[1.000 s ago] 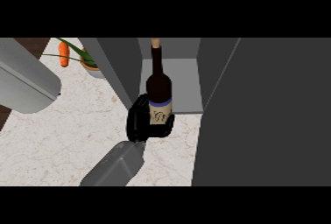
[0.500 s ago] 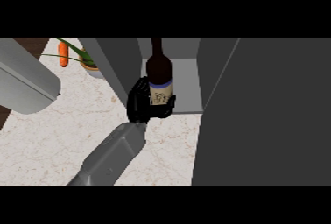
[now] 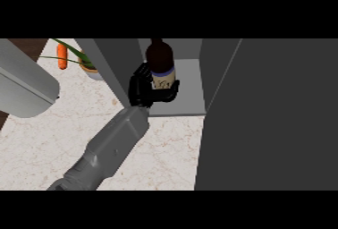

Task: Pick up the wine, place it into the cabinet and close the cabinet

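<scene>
The black fingers are curled round the lower body of the wine bottle, with the thumb wrapping the label's front right side, so the hand is closed on the bottle. Which hand this is cannot be told for certain; its forearm comes in from the lower left. The bottle stands nearly upright inside the open cabinet, over the pale grey shelf floor, close to the cabinet's left wall. Its glass is very dark, almost black with a brownish tint, round-shouldered and narrowing to a neck cut off at the top edge of the view. A thin blue band runs round it just above a cream label with faint dark marks.

The cabinet is made of flat, matte grey panels with straight edges. Its door is a large dark slab standing open and filling the view's right side.

The forearm is smooth, grey and blocky, slanting from the lower left up to the wrist at the cabinet's front edge. It lies over the counter, which is pale beige stone with faint reddish veining.

At the left edge a big rounded grey shape covers part of the counter. Behind it, near the top, is an orange carrot, beside a small potted plant with thin green leaves.
</scene>
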